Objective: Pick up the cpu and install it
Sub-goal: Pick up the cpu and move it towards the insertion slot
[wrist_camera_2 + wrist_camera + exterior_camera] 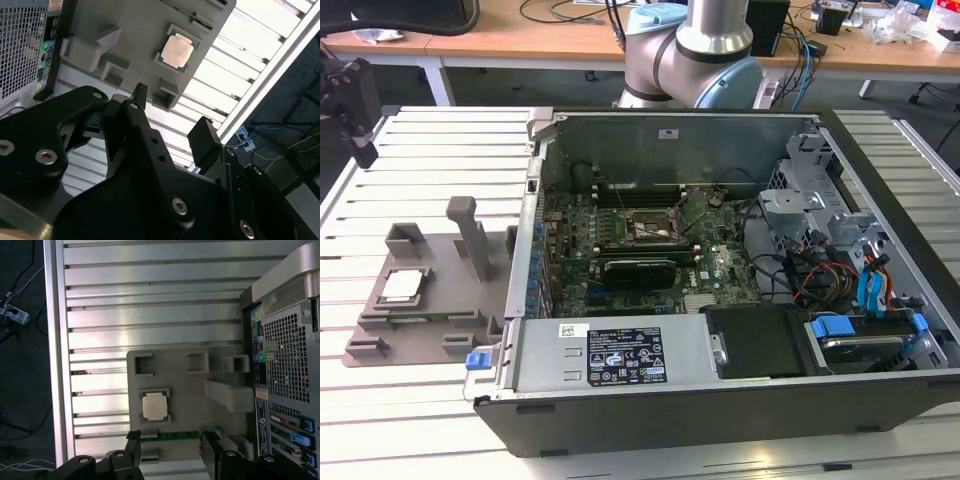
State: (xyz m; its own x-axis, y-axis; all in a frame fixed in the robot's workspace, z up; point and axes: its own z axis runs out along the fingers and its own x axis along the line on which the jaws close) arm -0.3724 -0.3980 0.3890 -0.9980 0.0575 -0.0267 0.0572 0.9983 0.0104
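The cpu (pixel 402 285) is a small square chip with a silvery top, lying flat in a recess of the grey fixture tray (pixel 430 322) on the exterior view's left. Both wrist views show the cpu (pixel 176 52) (pixel 155 406) with nothing covering it. My gripper (pixel 364 150) hangs high over the table's far left corner, well apart from the tray. In the wrist views my gripper (pixel 172 117) (pixel 171 440) is open, with nothing between its black fingers (pixel 140 97). The black socket frame (pixel 650 228) sits mid-motherboard inside the open computer case (pixel 720 130).
The tray carries upright posts (pixel 470 235) and blocks, and a green memory stick (pixel 170 435) lies near the cpu. The case wall (pixel 285 355) borders the tray. The slatted metal table (pixel 150 295) ends at an edge with cables (pixel 12 315) beyond. A desk stands behind the arm.
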